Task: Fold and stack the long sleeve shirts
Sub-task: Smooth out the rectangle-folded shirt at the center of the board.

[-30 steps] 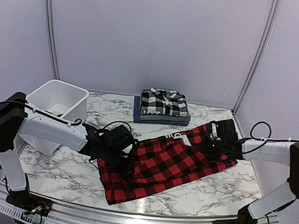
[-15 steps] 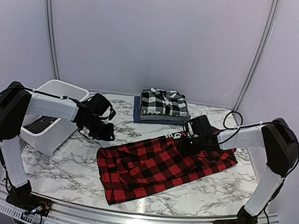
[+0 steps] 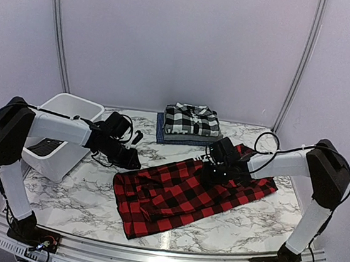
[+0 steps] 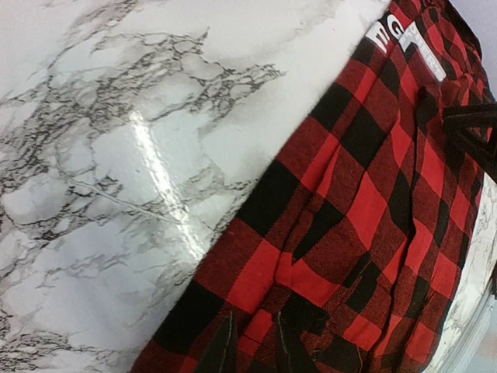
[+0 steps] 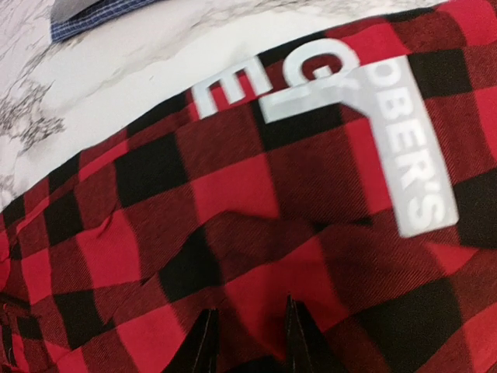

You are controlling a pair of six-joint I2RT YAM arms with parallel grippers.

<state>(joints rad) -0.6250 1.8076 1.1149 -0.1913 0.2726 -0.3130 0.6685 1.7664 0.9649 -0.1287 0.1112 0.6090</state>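
Folding red check shirt (image 3: 180,195), spread on table (image 3: 85,193) near folded stack (image 3: 190,125). Left claw (image 4: 252,353) hovers empty by its far edge and right claw (image 5: 250,342) is over the shirt; whether the right one grips cloth cannot be told. Next: pinch edge firmly.

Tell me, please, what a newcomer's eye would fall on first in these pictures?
The red-and-black shirt stands out most, spread across the middle of the marble table. Behind it, at the back, sits a stack of folded shirts topped by a black-and-white plaid one. A white tub sits at the left.
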